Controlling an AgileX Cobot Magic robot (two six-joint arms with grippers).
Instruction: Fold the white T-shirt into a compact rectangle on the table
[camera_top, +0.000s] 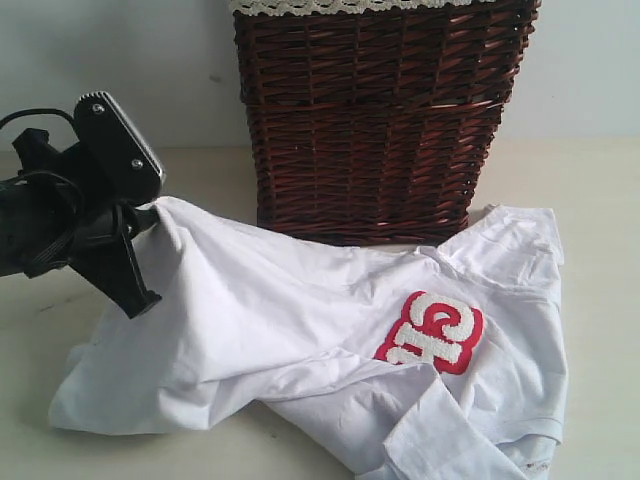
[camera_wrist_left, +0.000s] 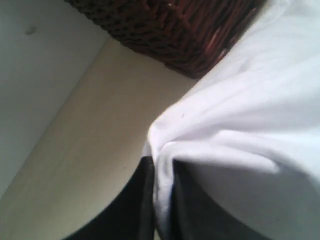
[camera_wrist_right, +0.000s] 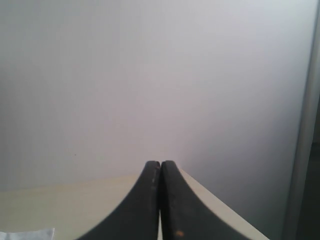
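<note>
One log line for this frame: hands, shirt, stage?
left hand: shut on white T-shirt edge, raised | right hand: shut, empty | shirt: crumpled on table, unfolded | basket behind

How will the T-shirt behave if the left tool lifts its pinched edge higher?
Probably floppy: the T-shirt drapes in soft folds where the left tool pinches it, so the rest would likely sag and trail. It looks thin and light, so it should lift easily. Dragged across the table, it may bunch rather than slide flat.
</note>
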